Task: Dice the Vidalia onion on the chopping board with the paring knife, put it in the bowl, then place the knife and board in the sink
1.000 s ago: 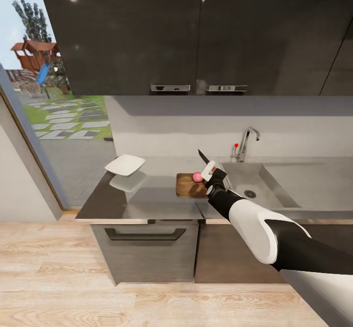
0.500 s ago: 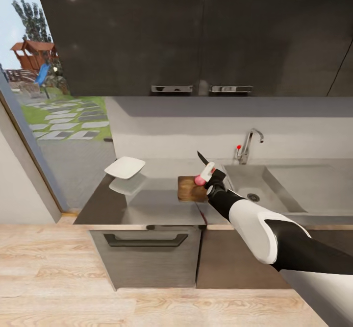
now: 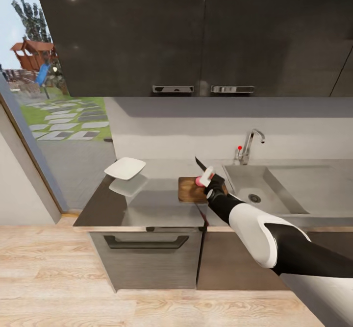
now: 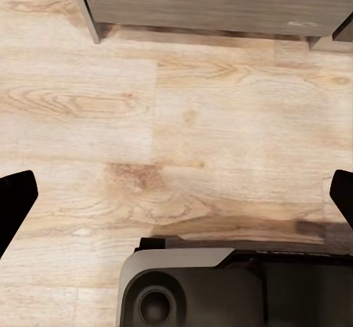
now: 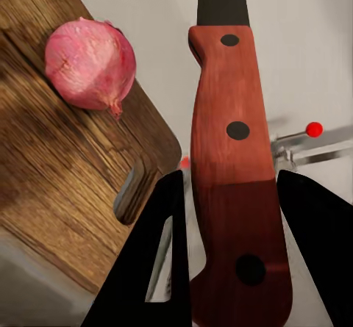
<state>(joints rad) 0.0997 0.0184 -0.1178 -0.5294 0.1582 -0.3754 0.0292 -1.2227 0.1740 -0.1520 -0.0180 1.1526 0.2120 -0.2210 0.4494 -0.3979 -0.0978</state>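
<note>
Grey countertop carries the chopping board just left of the sink; the white bowl sits well apart, far left. The Vidalia onion rests whole on the board. The right gripper is clamped on the paring knife, blade raised above the onion. Lower the edge squarely onto the onion's centre, keeping it over the board. The right wrist view resolves the riveted handle; the left wrist view shows the left gripper spread wide, empty, over wood floor.

Light wood floor, large window onto a garden, wooden playset, stepping stones.
</note>
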